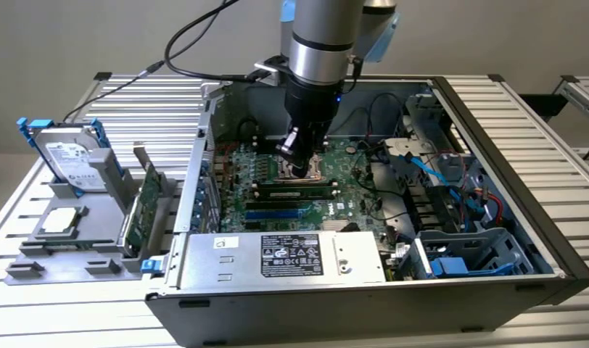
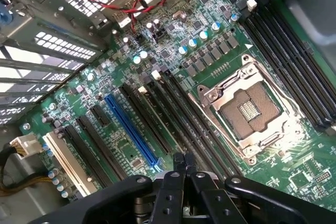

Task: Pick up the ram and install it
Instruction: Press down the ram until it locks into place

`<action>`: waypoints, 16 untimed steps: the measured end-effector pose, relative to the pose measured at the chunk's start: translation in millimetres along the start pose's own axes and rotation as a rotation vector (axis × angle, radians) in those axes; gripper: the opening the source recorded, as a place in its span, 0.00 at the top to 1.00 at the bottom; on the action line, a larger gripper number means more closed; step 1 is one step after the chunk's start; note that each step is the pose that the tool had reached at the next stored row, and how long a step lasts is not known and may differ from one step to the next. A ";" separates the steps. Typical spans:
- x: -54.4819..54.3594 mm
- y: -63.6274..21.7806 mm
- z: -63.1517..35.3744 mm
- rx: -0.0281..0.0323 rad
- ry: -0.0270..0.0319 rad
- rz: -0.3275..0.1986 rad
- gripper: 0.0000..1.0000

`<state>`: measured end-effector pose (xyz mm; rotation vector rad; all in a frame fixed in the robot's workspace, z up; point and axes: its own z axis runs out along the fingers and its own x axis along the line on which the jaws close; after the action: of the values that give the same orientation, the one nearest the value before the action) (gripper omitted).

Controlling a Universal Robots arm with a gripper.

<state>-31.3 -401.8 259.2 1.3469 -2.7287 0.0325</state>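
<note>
Wrist view: the gripper (image 2: pixel 184 162) is being shown pressed together, empty, above the motherboard (image 2: pixel 173 77); the ram (image 1: pixel 294 193) is being seen seated in the exterior view.

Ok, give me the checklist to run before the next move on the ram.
1. Jaws of the gripper shut, nothing between them: ok.
2. Gripper over the motherboard, inside the case: ok.
3. Ram lying along a slot beside the CPU socket: ok.
4. Ram fully seated, latches closed: cannot tell.
5. Blue cable apart from the arm: ok.
</note>
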 end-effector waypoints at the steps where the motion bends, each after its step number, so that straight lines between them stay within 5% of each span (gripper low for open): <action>1: 0.0 0.0 0.0 0.0011 0.0008 0.011 0.89; 16: -0.2 -0.1 1.8 0.0161 0.0061 0.187 0.89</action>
<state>-31.3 -401.8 257.4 1.0880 -2.8455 0.0725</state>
